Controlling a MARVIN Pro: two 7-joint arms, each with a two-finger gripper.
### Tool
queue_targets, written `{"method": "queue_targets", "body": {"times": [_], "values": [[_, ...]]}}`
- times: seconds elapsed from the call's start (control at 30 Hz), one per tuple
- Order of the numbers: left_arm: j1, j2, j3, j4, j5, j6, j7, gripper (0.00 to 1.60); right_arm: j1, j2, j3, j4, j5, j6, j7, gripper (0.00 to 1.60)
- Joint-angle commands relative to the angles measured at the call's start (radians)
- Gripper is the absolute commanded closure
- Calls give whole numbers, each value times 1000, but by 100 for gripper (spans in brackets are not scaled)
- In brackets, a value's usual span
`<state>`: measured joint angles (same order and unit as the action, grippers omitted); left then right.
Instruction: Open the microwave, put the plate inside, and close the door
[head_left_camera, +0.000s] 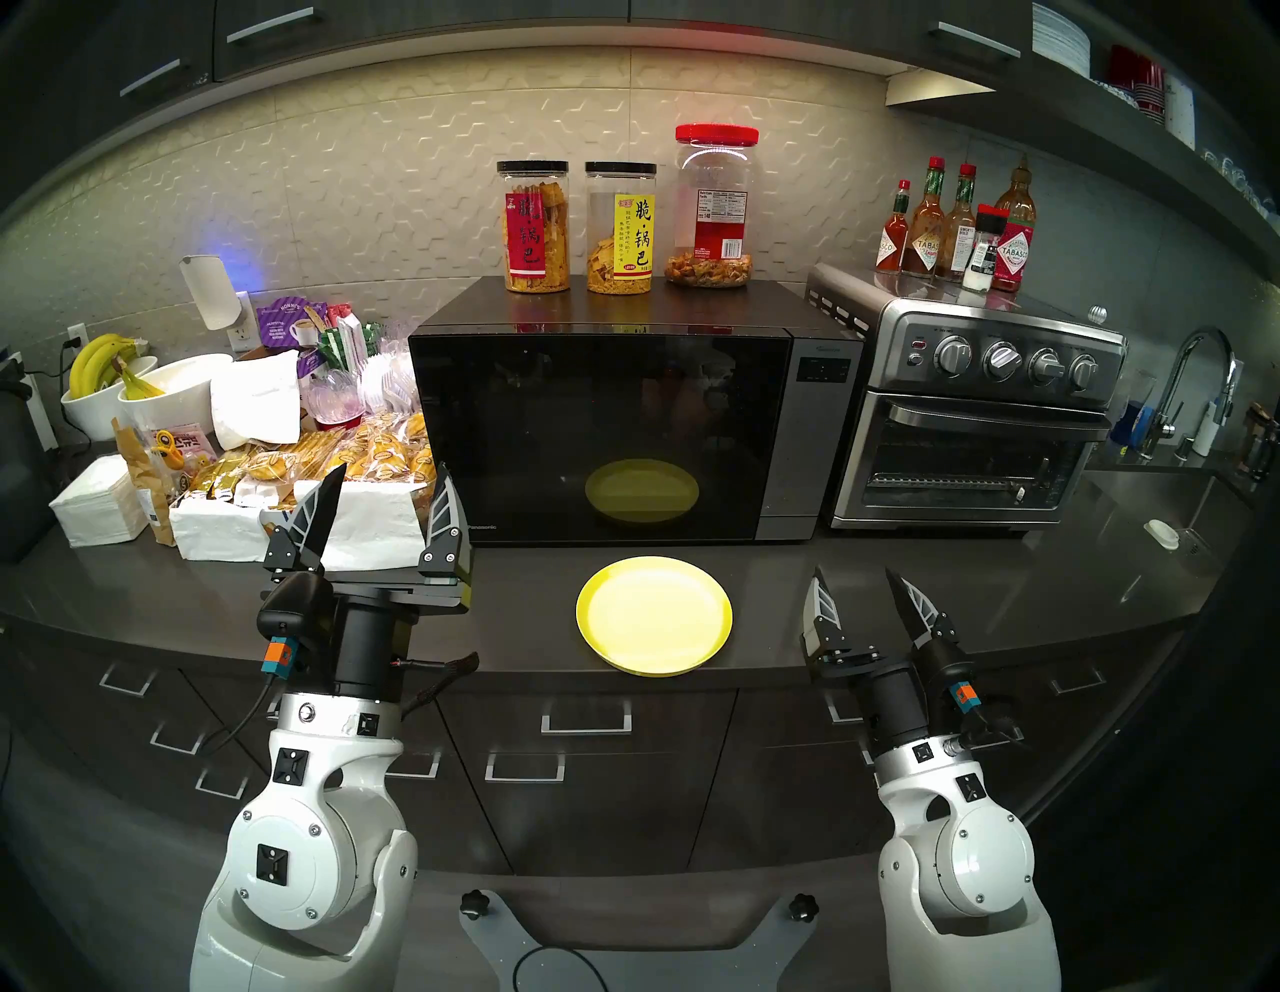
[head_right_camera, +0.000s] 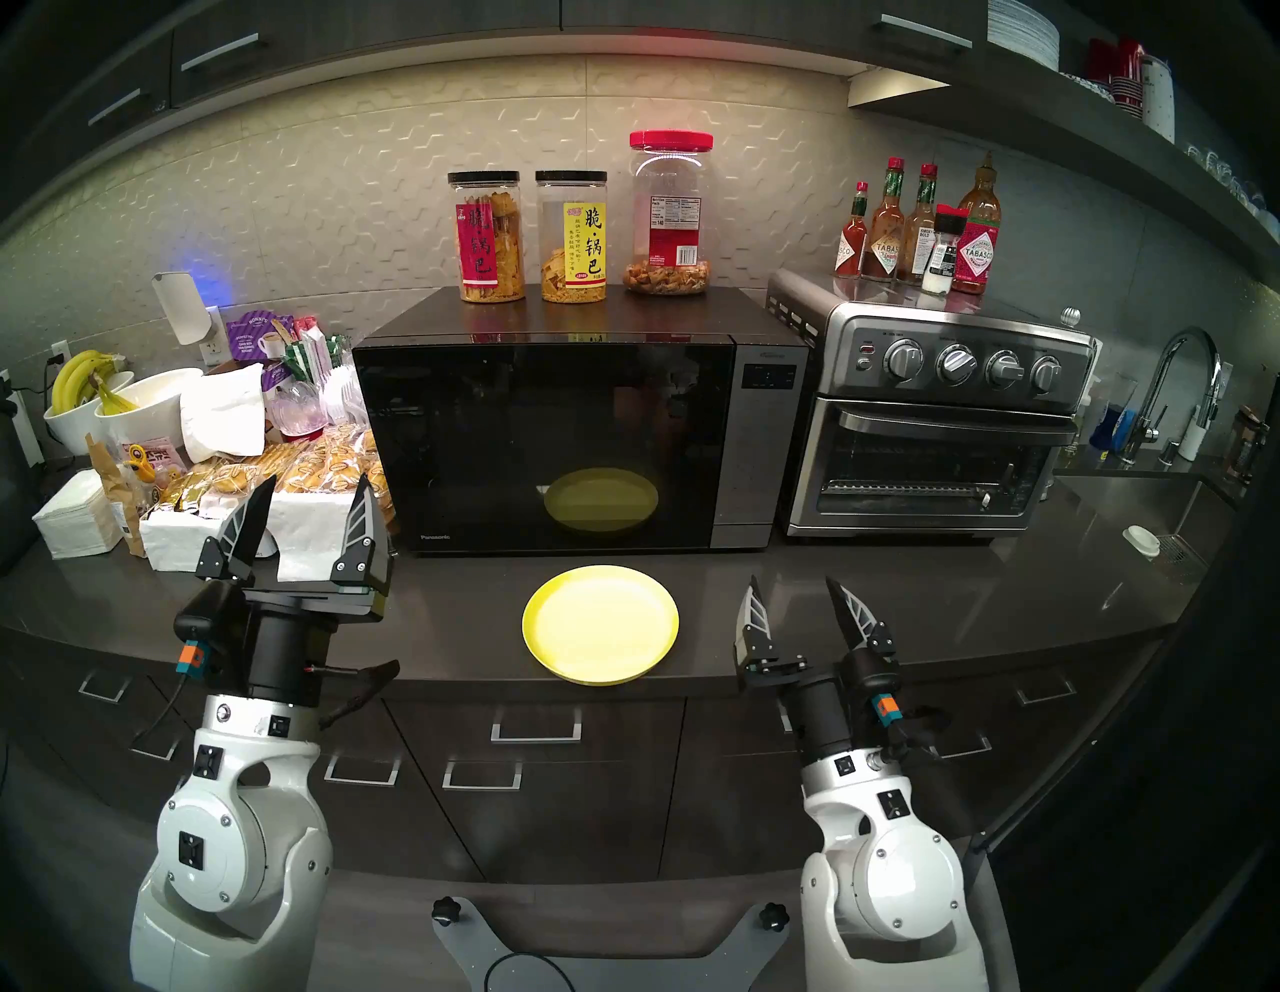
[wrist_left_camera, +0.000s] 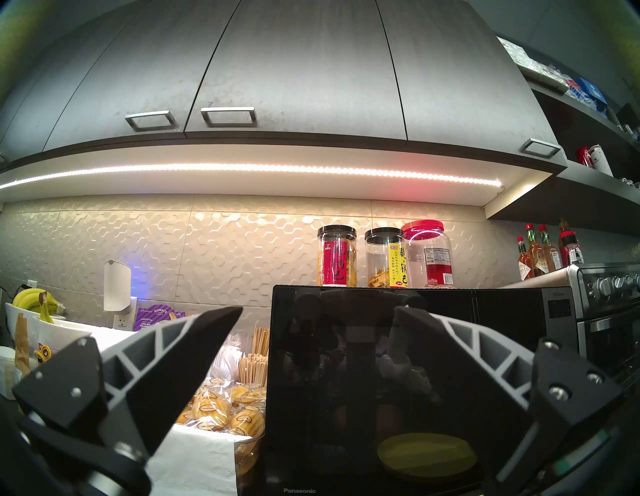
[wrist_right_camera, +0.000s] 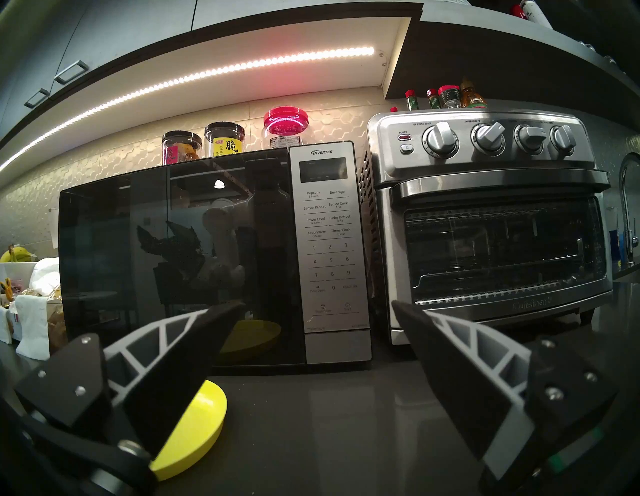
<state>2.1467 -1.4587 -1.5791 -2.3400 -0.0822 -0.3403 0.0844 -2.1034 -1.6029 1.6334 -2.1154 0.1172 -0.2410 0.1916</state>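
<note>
Door (head_left_camera: 589, 429): we see it shut on the microwave (head_left_camera: 810, 443).
Plate (head_left_camera: 654, 615): at the microwave's 6 o'clock.
Left gripper (head_left_camera: 385, 490): spread, empty.
Right gripper (head_left_camera: 855, 583): spread, empty.

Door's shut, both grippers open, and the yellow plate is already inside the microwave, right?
Not quite. The plate lies on the counter in front of the microwave; the yellow shape in the door is its reflection, as the head view shows. The door is shut, and the left gripper and right gripper are open.
</note>
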Motion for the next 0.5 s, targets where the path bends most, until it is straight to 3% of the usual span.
{"method": "queue_targets", "body": {"times": [0.0,0.47], "values": [[2,-1,-1,-19,1,-2,2,0,2,-2,-2,-20,0,-2,-2,0],[2,-1,-1,-18,1,-2,2,0,2,-2,-2,-20,0,-2,-3,0]]}}
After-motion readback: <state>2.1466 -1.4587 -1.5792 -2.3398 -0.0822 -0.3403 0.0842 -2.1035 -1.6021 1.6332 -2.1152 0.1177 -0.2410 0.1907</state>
